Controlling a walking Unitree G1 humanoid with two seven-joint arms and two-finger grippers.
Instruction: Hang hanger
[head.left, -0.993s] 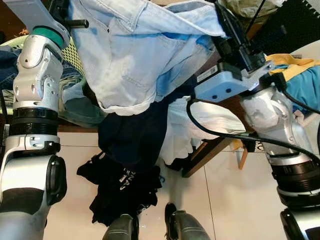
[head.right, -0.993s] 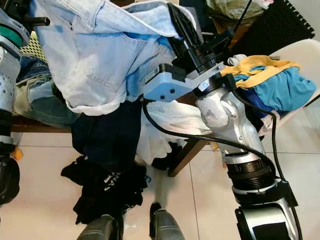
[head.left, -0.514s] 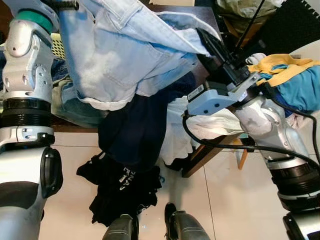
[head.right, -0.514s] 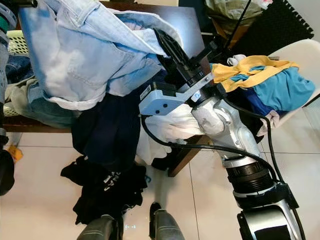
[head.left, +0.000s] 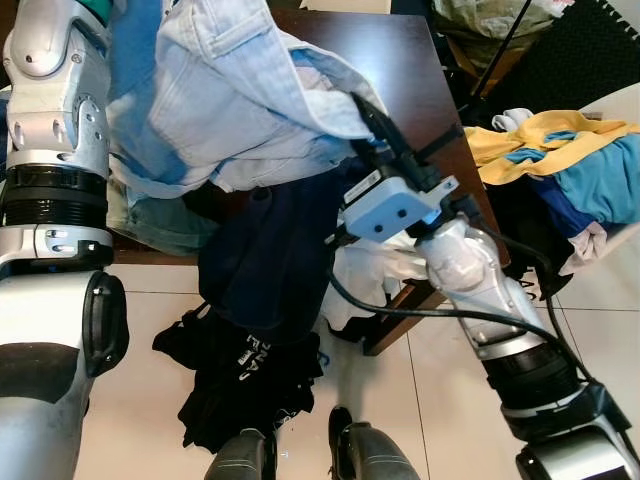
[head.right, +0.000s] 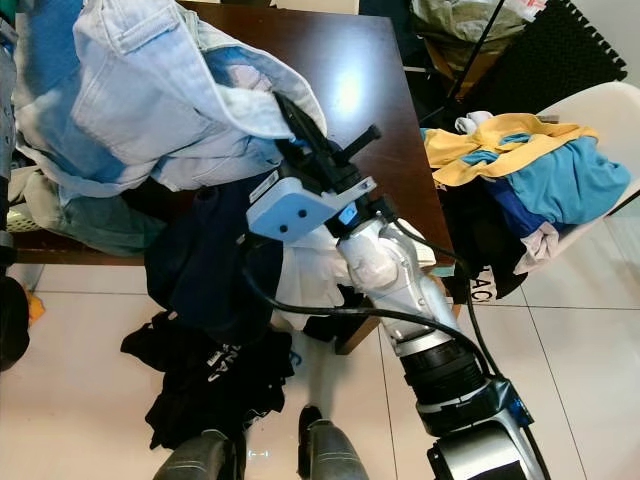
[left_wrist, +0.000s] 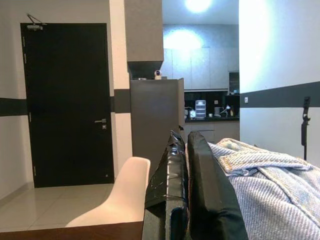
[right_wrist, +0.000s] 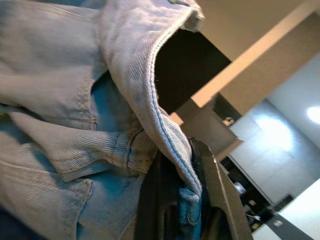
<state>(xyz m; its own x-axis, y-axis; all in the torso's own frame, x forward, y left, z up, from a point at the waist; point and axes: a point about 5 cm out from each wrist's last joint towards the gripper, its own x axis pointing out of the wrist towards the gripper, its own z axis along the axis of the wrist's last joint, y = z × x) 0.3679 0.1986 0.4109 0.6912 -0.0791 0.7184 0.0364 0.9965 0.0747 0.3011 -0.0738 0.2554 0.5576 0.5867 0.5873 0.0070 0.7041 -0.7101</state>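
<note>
Dark wooden counter (head.right: 370, 90) over pale tiled floor (head.left: 440, 400), heaped along its near edge with clothes: a navy garment (head.left: 270, 270) drooping off the edge, a black garment (head.left: 245, 375) crumpled on the floor below, a white cloth (head.right: 310, 275) beside the counter leg. To the right, a white chair (head.right: 600, 105) piled with yellow and teal clothing (head.right: 540, 160).

Held up between both arms above the counter: a pale blue denim garment (head.right: 150, 100), long axis running from upper left by the left arm down to the right, where its hem meets the right gripper (right_wrist: 182, 185). No hanger discernible among the folds.

Right fingers (right_wrist: 212, 190) closed on a seamed denim edge, cloth pinched between the 2 pads. Left gripper (left_wrist: 182, 165) raised high, pointing toward a dark door (left_wrist: 65, 100) and a grey cabinet, its 2 fingers (left_wrist: 205, 190) pressed together with denim lying against 1 side; whether cloth is caught between them cannot be told.

Compared with 0.5 s ago: right arm swung further left and nearer, denim bunched more tightly toward the left, more bare counter exposed on the far side.
</note>
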